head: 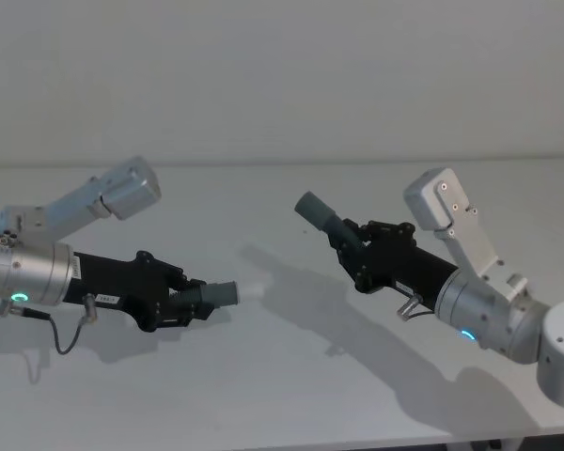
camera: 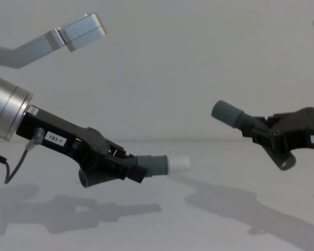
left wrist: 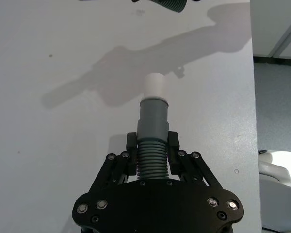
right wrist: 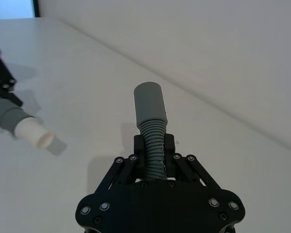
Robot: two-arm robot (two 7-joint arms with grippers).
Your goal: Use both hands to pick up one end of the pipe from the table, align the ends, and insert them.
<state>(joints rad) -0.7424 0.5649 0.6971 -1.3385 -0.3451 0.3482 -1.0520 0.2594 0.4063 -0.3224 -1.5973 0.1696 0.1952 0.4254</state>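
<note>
Along the bottom of every view, the flat whitish table (head: pixel 263 385), bare but for shadows. From the left edge of the head view, the thick silver left arm (head: pixel 28 268), with a lit ring light. From the lower right corner, the silver right arm (head: pixel 493 315).

At the end of the left arm, the black left gripper (head: pixel 190 303), up in the air above the table, jaws closed onto the ribbed middle of the left hose piece (head: pixel 211 294). At the end of the right arm, the black right gripper (head: pixel 350 246), also in the air and a little higher in the chest view, jaws clamped around the ribs of the right hose piece (head: pixel 327 221). Both grey pieces off the table and clear of it.

Out from the left gripper toward the right, a smooth grey collar tipped with the white plug (camera: pixel 179 164). Out from the right gripper, up and toward the left, the wider grey cuff (camera: pixel 223 111). Plug and cuff well apart, facing roughly toward each other but not in line, with the cuff higher than the plug in the chest view.
</note>
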